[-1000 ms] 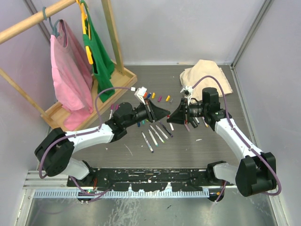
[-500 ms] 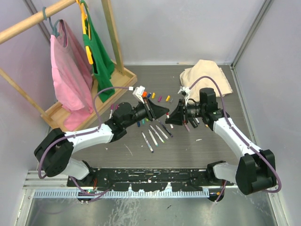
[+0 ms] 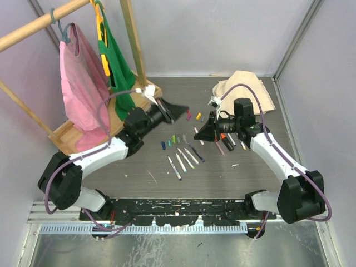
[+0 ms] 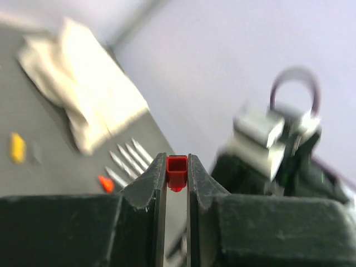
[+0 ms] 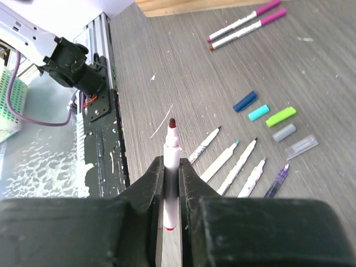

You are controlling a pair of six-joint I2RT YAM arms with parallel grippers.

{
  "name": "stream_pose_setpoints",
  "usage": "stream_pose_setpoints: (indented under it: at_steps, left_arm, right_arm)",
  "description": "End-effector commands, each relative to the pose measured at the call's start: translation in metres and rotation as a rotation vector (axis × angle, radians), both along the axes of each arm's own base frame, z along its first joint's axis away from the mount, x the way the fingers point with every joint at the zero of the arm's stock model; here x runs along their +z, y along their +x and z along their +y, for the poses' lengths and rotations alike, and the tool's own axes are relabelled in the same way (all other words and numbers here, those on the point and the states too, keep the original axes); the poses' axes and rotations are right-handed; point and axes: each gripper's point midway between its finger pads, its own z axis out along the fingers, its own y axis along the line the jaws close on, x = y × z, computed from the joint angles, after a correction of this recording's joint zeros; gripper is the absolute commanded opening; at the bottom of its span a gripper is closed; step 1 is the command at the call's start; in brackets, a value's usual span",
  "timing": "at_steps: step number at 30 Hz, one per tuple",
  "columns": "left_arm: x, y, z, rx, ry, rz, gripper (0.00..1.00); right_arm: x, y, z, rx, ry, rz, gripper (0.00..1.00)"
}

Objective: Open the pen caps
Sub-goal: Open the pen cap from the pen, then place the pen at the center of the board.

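While the arms face each other in the overhead view, the left pincer [image 3: 183, 107] and right pincer [image 3: 199, 134] stand apart, with loose caps [image 3: 174, 138] lying nearer the bases than either. On the left wrist, the left pincer [image 4: 177, 166] pinches a red cap [image 4: 177, 172] right at its tips. On the right wrist, the right pincer [image 5: 171, 167] clamps an uncapped pen [image 5: 171, 146], nib poking beyond the tips; the caps [image 5: 258, 112] lie ahead, to its right.

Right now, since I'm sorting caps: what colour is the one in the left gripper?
The cap is red; best seen in the left wrist view.
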Motion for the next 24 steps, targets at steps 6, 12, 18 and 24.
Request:
stream_pose_setpoints:
  at_steps: [6, 12, 18, 24]
  left_arm:
    - [0.086, 0.057, 0.074, 0.356, -0.105, -0.17, 0.0]
    - [0.031, 0.05, 0.067, 0.294, -0.009, -0.048, 0.0]
    - [-0.034, 0.045, 0.048, 0.193, 0.087, 0.148, 0.0]
    - [-0.095, 0.047, 0.039, 0.197, 0.191, 0.328, 0.0]
  right_arm:
    - [-0.034, 0.016, -0.009, -0.111, -0.135, 0.069, 0.01]
    - [-0.079, 0.041, -0.018, -0.206, -0.341, 0.086, 0.07]
    - [-0.125, 0.059, -0.03, -0.255, -0.492, 0.15, 0.1]
    - [-0.154, 0.061, -0.032, -0.254, -0.556, 0.203, 0.16]
